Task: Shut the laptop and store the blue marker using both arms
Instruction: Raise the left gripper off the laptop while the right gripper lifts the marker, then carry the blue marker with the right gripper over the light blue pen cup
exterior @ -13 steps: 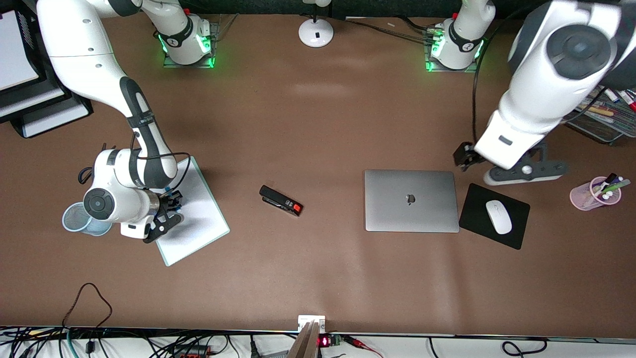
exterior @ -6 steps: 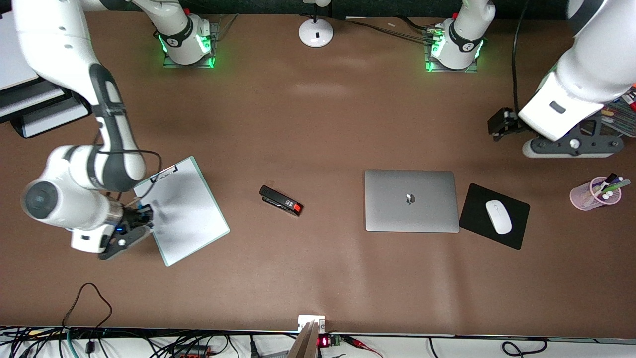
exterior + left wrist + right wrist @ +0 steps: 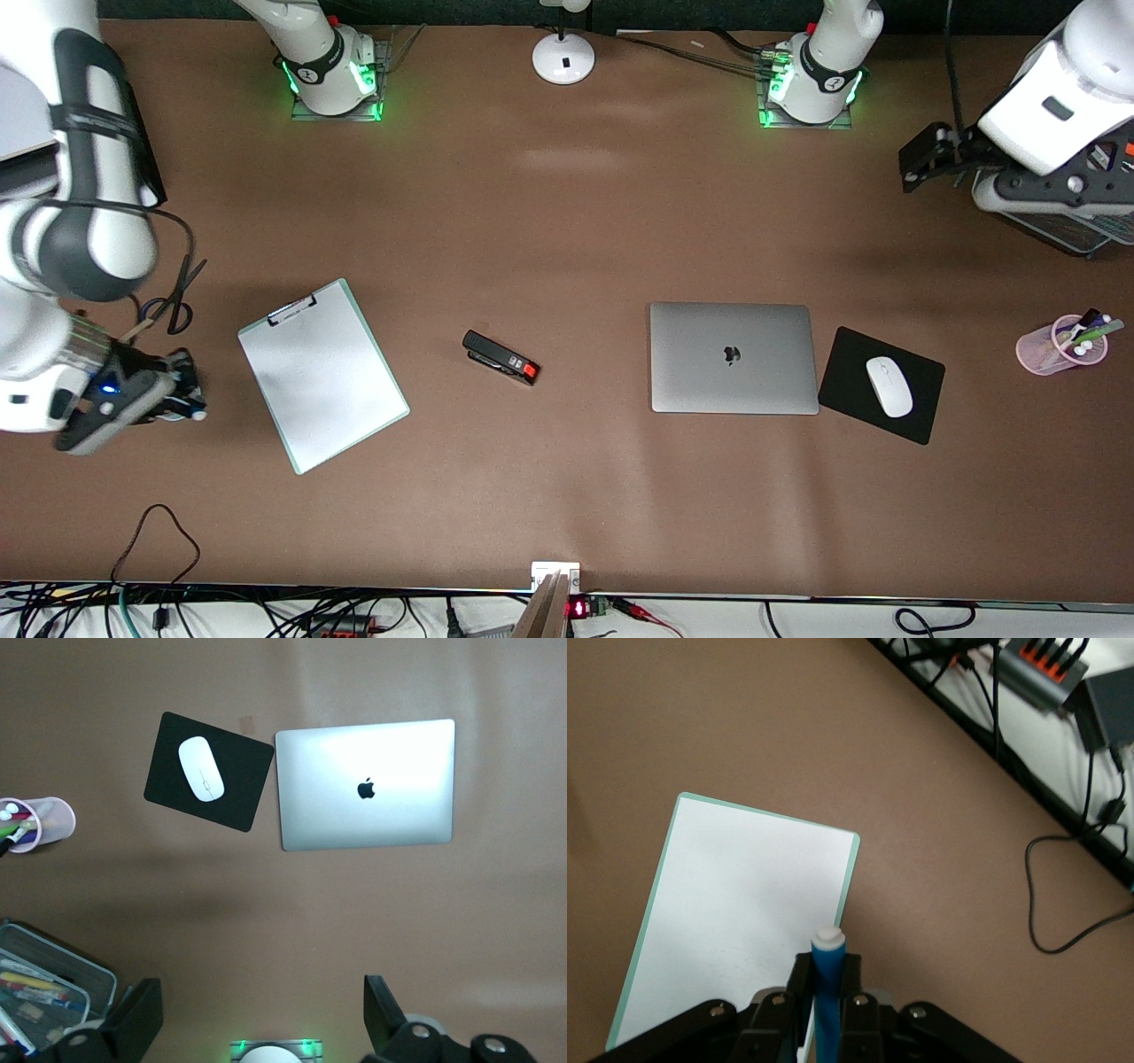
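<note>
The laptop lies shut on the brown table, lid down with the apple logo up; it also shows in the left wrist view. My right gripper is shut on the blue marker and holds it over the table beside the clipboard, toward the right arm's end. In the right wrist view the blue marker stands between the shut fingers of the right gripper, white end out. My left gripper is open and empty, high over the edge of the mesh tray; its fingers stand wide apart in the left wrist view.
A clipboard and a black stapler lie mid-table. A white mouse sits on a black pad beside the laptop. A pink cup of pens, a mesh tray, scissors and a lamp base are around.
My right gripper has carried the blue marker off the clipboard toward the right arm's end. My left gripper has drawn away from the laptop toward the mesh tray.
</note>
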### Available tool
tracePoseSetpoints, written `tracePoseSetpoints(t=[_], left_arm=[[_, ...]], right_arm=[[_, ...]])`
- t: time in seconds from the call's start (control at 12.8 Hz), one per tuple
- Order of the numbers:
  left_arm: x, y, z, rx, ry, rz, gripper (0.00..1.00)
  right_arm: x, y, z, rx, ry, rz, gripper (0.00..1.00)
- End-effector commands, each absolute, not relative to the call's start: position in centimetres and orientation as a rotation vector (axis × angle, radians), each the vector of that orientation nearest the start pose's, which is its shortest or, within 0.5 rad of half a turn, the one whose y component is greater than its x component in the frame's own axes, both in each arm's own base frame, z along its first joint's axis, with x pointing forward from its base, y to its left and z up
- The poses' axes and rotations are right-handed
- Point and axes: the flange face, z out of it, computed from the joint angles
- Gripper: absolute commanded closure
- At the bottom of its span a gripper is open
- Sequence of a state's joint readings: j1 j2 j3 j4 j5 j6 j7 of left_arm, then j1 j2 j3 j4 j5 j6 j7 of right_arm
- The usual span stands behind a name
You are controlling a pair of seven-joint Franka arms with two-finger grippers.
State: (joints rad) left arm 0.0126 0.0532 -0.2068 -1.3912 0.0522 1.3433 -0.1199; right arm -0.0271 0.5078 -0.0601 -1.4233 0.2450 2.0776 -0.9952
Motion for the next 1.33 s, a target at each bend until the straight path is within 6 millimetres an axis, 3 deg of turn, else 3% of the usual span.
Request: tracePoseSetpoints(t=[0.0, 0.16, 0.47, 0.7, 0.86, 1.01, 1.25], left_arm=[[51.2, -9.3, 65.3, -3.093, 0.165, 0.103, 0.0], [50.3, -9.5, 64.7, -3.093, 0.181, 0.058, 0.0], [50.2, -9.3, 64.3, -3.103, 0.171, 0.062, 0.0], [50.4, -9.4, 64.3, -3.128, 0.17, 0.068, 0.0], [50.4, -9.4, 64.4, -3.13, 0.175, 0.066, 0.0], [50.4, -9.4, 64.5, -3.13, 0.175, 0.061, 0.0], [50.8, -9.3, 64.2, -3.133, 0.171, 0.066, 0.0]], right_arm=[[70.5, -7.3, 43.1, -2.612, -1.345, -0.428, 0.99], [70.0, -10.2, 44.2, -2.491, -1.474, -0.558, 0.99], [68.3, -16.2, 44.2, -2.214, -1.575, -0.795, 0.99], [66.9, -20.0, 42.9, -2.051, -1.666, -0.906, 0.99], [66.0, -22.4, 41.0, -1.947, -1.73, -0.95, 0.99], [65.2, -24.0, 40.0, -1.852, -1.748, -1.008, 0.99], [64.3, -26.0, 36.7, -1.767, -1.732, -1.048, 0.99]])
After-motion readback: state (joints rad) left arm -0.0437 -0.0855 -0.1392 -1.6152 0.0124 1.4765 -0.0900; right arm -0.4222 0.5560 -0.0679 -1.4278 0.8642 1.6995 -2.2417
